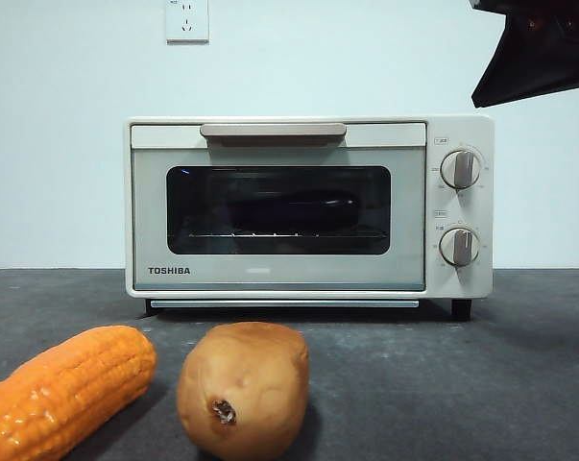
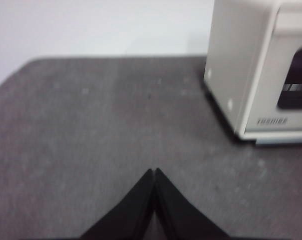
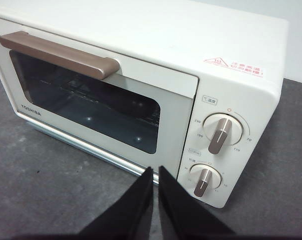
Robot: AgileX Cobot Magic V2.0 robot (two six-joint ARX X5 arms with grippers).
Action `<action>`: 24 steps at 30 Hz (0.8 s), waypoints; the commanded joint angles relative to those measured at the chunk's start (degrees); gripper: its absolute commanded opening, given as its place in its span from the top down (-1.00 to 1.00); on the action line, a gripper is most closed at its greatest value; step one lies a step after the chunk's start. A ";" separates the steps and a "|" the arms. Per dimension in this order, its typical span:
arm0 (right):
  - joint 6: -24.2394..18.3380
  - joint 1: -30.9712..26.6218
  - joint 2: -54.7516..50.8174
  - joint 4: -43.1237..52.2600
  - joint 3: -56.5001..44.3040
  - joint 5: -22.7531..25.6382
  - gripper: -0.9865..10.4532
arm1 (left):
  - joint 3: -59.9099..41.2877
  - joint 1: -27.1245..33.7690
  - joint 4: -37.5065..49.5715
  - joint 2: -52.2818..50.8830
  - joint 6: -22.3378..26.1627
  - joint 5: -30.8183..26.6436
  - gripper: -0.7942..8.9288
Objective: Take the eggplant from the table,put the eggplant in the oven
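The cream-white oven (image 1: pixel 308 206) stands at the back of the table (image 1: pixel 481 384) with its door closed. Behind the dark glass a dim, dark long shape (image 1: pixel 294 209) lies on the rack; I cannot tell whether it is the eggplant. No eggplant shows on the table. My right gripper (image 3: pixel 155 169) hangs shut and empty above the table in front of the oven's (image 3: pixel 156 75) knobs. It appears as a black tip (image 1: pixel 534 48) at the top right of the front view. My left gripper (image 2: pixel 154 171) is shut and empty over bare table, off the oven's (image 2: pixel 251 65) left side.
An orange corn cob (image 1: pixel 63 389) lies at the front left and a tan pear (image 1: pixel 243 387) stands beside it, both in front of the oven. The beige bar handle (image 1: pixel 273 130) runs along the door's top edge. Two grey knobs (image 1: pixel 460 169) sit on the oven's right.
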 commanded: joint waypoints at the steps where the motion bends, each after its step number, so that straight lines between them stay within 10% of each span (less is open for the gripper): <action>1: 0.94 0.35 0.33 0.59 0.42 0.26 0.82 | -1.75 0.44 1.44 -0.13 1.11 -0.20 0.83; 24: 0.96 0.35 0.33 0.61 0.42 0.24 0.82 | -4.02 0.52 3.93 -0.11 1.01 -0.17 0.83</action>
